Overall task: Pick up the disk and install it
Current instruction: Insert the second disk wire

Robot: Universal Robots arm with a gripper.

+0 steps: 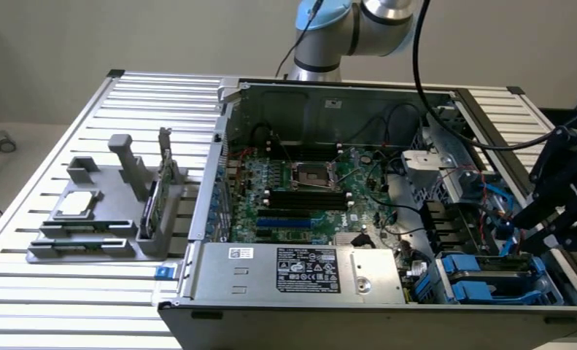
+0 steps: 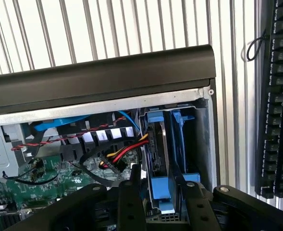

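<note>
- An open computer case point(image 1: 366, 219) is seen lying on a slatted metal table point(image 1: 55, 292); this case serves as the landmark for everything below.
- The disk point(image 2: 156, 144) is found in the drive bay at the case's front corner, next to the dark front panel point(image 2: 103, 77), standing on edge between its blue rails point(image 2: 179, 139).
- In the exterior view the same bay is seen at the case's near corner on the exterior view's right, where blue rail parts point(image 1: 483, 281) show beside the power supply point(image 1: 298, 268).
- The gripper point(image 2: 159, 192) is placed directly over the disk, one finger on each side of the blue rails; the jaws stand partly closed and appear to be holding nothing.
- The disk's long axis appears to run down into the bay, toward the case floor, with a thin edge turned up toward the gripper.
- The disk is judged stiff, fairly dense for its size, and sensitive to knocks; its metal faces would be slippery.
- The blue rails are judged the best place for a hold, being plastic and less slick; squeezing the label face is better avoided.
- Red, yellow and black cables point(image 2: 124, 151) lie just beside the bay and could be snagged.
</note>
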